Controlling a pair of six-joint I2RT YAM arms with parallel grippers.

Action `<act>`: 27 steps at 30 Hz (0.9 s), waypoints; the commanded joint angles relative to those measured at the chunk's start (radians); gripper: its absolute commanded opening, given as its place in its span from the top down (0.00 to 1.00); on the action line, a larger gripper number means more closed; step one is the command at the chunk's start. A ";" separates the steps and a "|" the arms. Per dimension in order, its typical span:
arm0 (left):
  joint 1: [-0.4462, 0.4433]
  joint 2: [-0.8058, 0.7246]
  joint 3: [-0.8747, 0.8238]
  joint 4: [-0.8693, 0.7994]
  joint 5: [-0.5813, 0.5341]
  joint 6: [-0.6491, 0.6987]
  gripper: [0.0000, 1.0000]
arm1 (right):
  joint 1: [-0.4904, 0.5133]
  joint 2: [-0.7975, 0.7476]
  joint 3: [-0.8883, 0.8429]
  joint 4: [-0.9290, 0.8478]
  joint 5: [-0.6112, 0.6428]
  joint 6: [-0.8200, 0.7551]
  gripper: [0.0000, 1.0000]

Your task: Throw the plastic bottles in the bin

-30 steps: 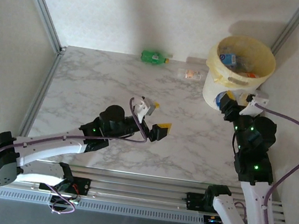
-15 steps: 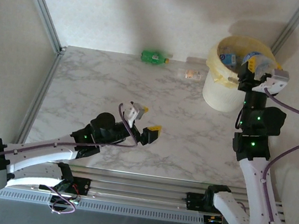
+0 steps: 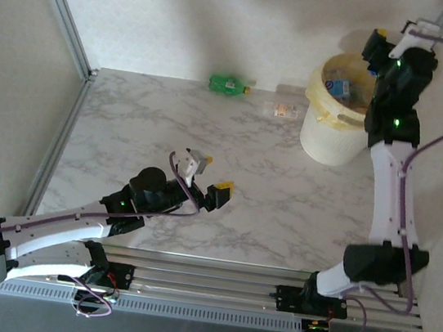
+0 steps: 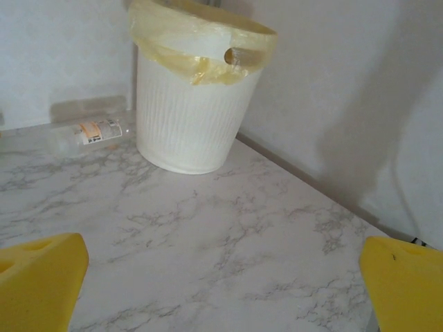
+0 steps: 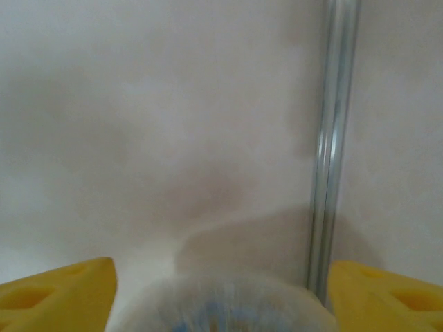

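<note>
Right hand (image 3: 376, 51) now hangs high above the bin (image 3: 329, 136), up from its side, fingers spread and empty; left hand (image 3: 212, 175) spread, empty.

The middle of the worktop (image 3: 282, 207) lies bare from 9 to 3 o'clock, giving open room for a pass. The left arm (image 3: 65, 222) slants across the 7 o'clock part, its jaws wide apart over bare marble. At 1 o'clock the bin (image 3: 324, 143) blocks the corner. A clear bottle (image 3: 283, 109) lies just at its 9 o'clock side, and a green bottle (image 3: 229, 85) lies at 12 by the back wall. The right arm (image 3: 390, 181) stands along the bin's 3 o'clock side, reaching over its mouth. Metal posts (image 3: 58, 7) fence the 10 and 2 o'clock corners.
</note>
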 commanded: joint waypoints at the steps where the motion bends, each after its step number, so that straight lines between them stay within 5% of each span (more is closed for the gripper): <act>1: 0.016 -0.001 -0.013 -0.022 -0.044 -0.038 0.00 | -0.003 0.077 0.080 -0.357 0.024 0.058 0.11; 8: 0.032 0.032 0.008 -0.066 -0.045 -0.068 0.00 | -0.004 -0.120 -0.177 -0.177 -0.030 0.064 0.05; 27: 0.070 0.093 0.045 -0.051 -0.028 -0.128 0.00 | -0.003 -0.364 -0.319 -0.289 -0.275 0.134 0.01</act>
